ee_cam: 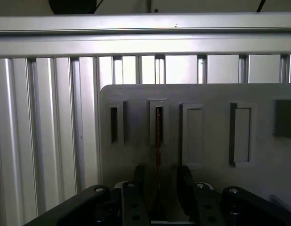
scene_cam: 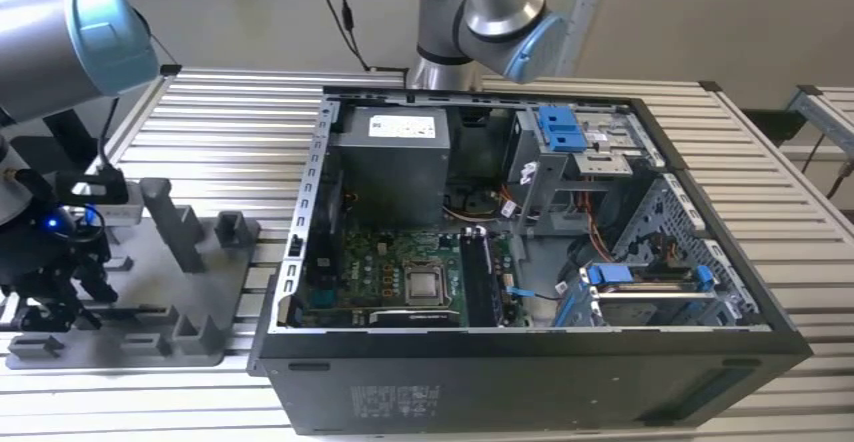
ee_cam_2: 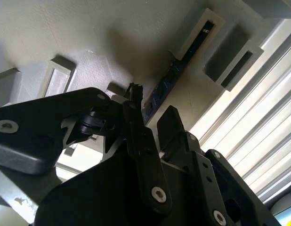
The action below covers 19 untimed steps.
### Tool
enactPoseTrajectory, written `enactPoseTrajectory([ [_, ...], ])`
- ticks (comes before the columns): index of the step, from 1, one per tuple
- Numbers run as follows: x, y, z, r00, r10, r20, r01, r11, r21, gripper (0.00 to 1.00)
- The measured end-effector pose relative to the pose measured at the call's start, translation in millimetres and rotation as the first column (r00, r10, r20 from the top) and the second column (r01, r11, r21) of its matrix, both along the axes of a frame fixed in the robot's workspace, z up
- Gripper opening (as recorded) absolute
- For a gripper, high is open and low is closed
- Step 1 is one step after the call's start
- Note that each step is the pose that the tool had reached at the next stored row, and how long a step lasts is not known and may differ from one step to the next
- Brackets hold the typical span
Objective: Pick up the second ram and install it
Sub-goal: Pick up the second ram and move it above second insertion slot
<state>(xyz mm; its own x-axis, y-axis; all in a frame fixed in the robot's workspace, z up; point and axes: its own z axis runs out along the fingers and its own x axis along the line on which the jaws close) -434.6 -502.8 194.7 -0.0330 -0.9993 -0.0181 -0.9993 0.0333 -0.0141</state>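
Observation:
The second ram stands edge-on in a slot of the grey plastic tray, a thin dark strip with a reddish edge. In the second wrist view the ram is a dark bluish board running along the tray. My gripper is low over the tray with one black finger on each side of the near end of the ram and a small gap on both sides, so it is open. In the exterior view the gripper hangs over the tray at the exterior view's left.
An open computer case lies on the slatted aluminium table, its motherboard facing up with long slots beside the processor socket. Upright grey blocks rise from the tray. A second robot arm stands behind the case.

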Motion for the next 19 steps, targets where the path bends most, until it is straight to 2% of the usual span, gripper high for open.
enactPoseTrajectory([
  [3, 0.0, 0.0, 0.0, 1.0000, 0.000, 0.0001, 0.000, 1.0000, 0.0001, 0.40],
  [5, 0.0, 0.0, 0.0, 1.0000, 0.000, 0.0001, 0.000, 1.0000, 0.0001, 0.27],
  [6, 0.0, 0.0, 0.0, 1.0000, 0.000, 0.0001, 0.000, 1.0000, 0.0001, 0.27],
  [7, 0.0, 0.0, 0.0, 1.0000, 0.000, 0.0001, 0.000, 1.0000, 0.0001, 0.20],
  [11, 0.0, 0.0, 0.0, 1.0000, 0.000, 0.0002, 0.000, 1.0000, 0.0001, 0.20],
  [13, 0.0, 0.0, 0.0, 1.0000, 0.000, 0.0003, 0.000, 1.0000, 0.0001, 0.14],
  [19, 0.0, 0.0, 0.0, 1.0000, 0.000, 0.0004, 0.000, 1.0000, 0.0002, 0.14],
])
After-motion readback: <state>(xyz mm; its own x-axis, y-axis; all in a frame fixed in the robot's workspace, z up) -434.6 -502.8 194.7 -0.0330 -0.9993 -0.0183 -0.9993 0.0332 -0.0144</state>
